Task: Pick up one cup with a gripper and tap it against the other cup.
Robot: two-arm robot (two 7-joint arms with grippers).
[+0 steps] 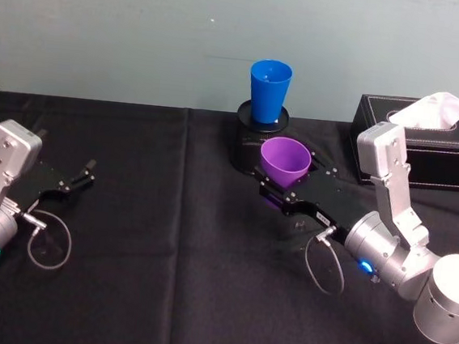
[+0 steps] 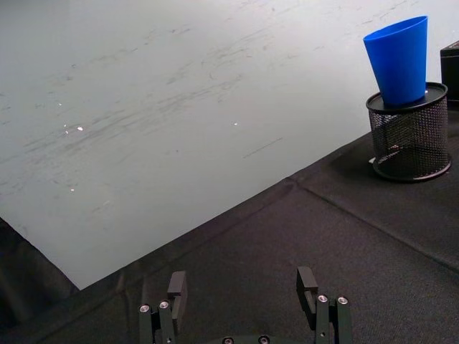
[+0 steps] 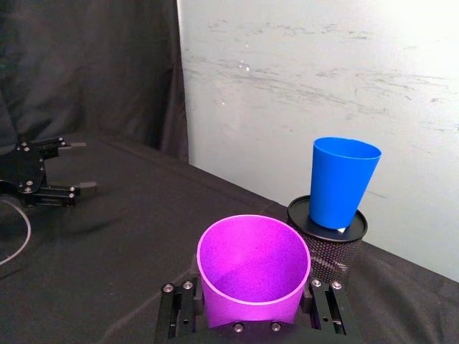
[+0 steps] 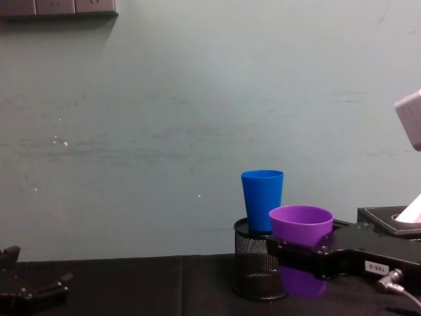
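Observation:
The purple cup (image 1: 285, 161) (image 3: 252, 269) (image 4: 301, 227) is upright and held off the table, with my right gripper (image 1: 281, 189) (image 3: 252, 315) (image 4: 299, 249) shut on its sides. The blue cup (image 1: 269, 90) (image 2: 399, 59) (image 3: 341, 180) (image 4: 262, 200) stands on top of a black mesh cylinder holder (image 1: 249, 137) (image 2: 410, 136) (image 3: 331, 244) (image 4: 255, 266) just behind it, apart from the purple one. My left gripper (image 1: 83, 174) (image 2: 244, 294) (image 3: 68, 166) rests open and empty at the table's left.
A black tissue box (image 1: 427, 142) (image 4: 388, 217) with white tissue sits at the back right, beside my right arm. Black cloth (image 1: 172, 264) covers the table, and a pale wall (image 1: 146, 26) runs close behind the cups.

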